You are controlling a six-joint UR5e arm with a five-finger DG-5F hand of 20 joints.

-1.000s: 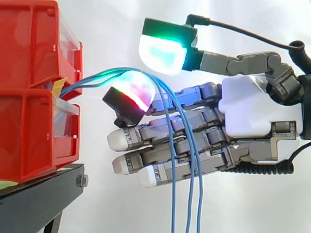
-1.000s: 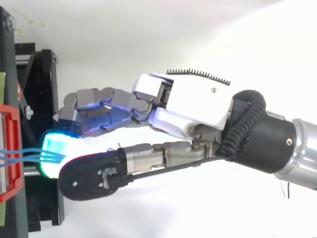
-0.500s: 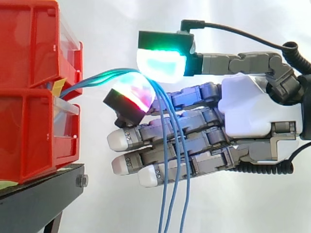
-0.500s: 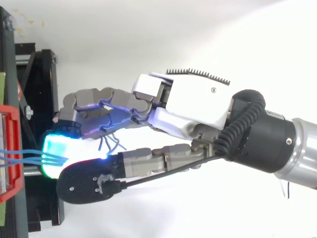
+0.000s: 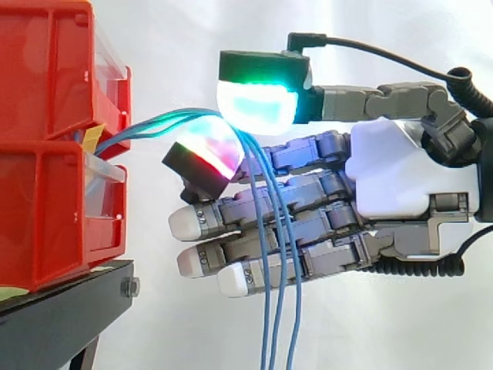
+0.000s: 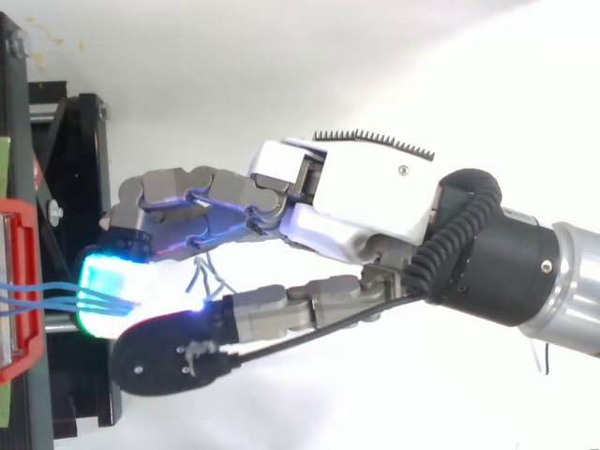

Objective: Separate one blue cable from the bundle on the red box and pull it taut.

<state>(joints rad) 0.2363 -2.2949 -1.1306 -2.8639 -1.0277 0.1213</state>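
The blue cables [image 5: 150,126] are a handful of thin strands, bunched up only where they leave the box. They poke out of the red box [image 5: 54,216] at the seam between its two stacked tiers, climb gently away from its front side by side, then arch over and hang loose, fanning apart a bit, well clear of the box.
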